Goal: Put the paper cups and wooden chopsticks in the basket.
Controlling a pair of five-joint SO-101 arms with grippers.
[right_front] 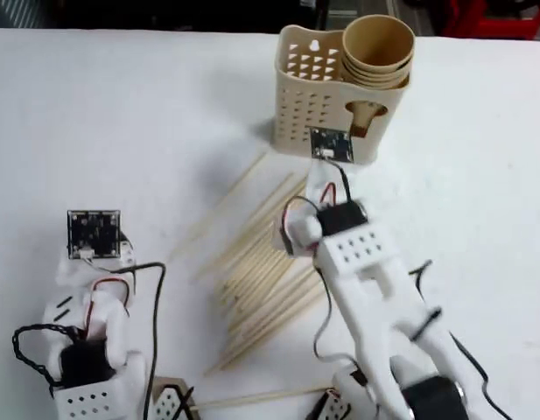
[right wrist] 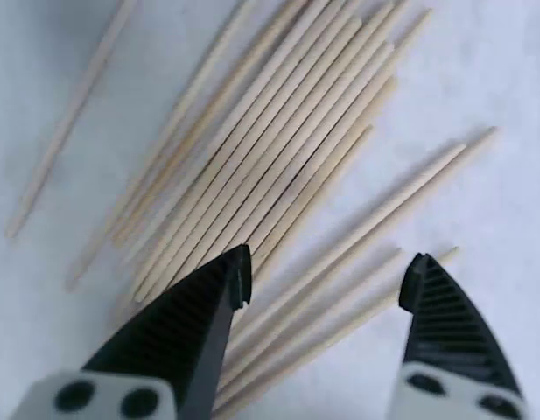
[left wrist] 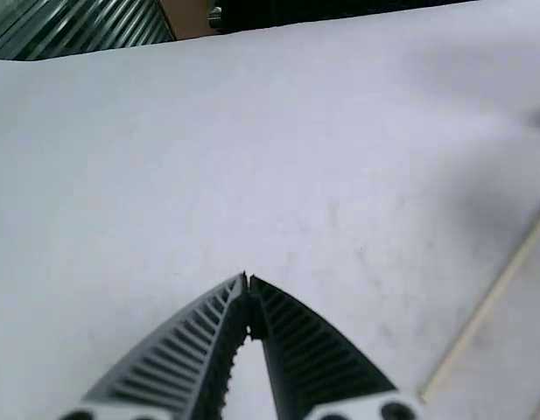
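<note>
High view: the cups (right_front: 377, 48) sit nested inside the basket (right_front: 309, 105) at upper centre-right, so the cup part of the task looks done. The chopsticks (right_front: 265, 271) lie fanned on the white surface (right_front: 121, 114) at centre, none in the basket. The right arm (right_front: 366, 262) stretches from the lower right over the upper end of the fan, just below the basket. The left arm (right_front: 90, 324) sits at lower left, apart from the pile.

Left wrist view: the left end effector (left wrist: 248, 284) has its tips pressed together, gripping nothing, over bare surface with one stray chopstick (left wrist: 488, 302) beside it.

Right wrist view: the right end effector (right wrist: 329, 271) is spread wide, hanging above the chopsticks (right wrist: 278, 149), several of them lying between its tips.

The step in hand appears to be picking chopsticks. The next move calls for lowering the tips to the surface across the sticks and closing on a few.
</note>
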